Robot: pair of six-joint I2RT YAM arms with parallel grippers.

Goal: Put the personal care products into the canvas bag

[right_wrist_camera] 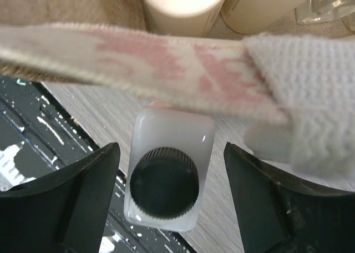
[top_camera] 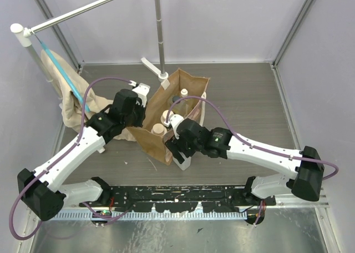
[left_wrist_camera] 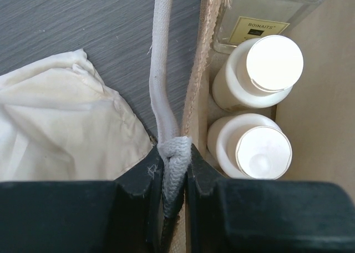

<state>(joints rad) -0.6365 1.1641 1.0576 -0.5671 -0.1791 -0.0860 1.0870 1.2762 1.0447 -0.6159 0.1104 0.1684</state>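
Left gripper point(left_wrist_camera: 175, 178): jaws closed tight on the cream handle point(left_wrist_camera: 161, 97) of the canvas bag point(top_camera: 158, 139), holding its soft, floppy mouth open. Right gripper point(right_wrist_camera: 169, 175): jaws wide apart, straddling the white square bottle point(right_wrist_camera: 169, 147) without touching it. The bottle stood on the counter point(top_camera: 249, 97) just outside the bag's near wall. Judged light, rigid and glossy-smooth, it would best be pinched across its flat sides below the dark cap. Two cream round bottles point(left_wrist_camera: 260, 70) and a clear bottle point(left_wrist_camera: 260, 14) sat inside the bag. The square bottle's lower body was hidden, and the bag's blurred rim crossed the right wrist view.
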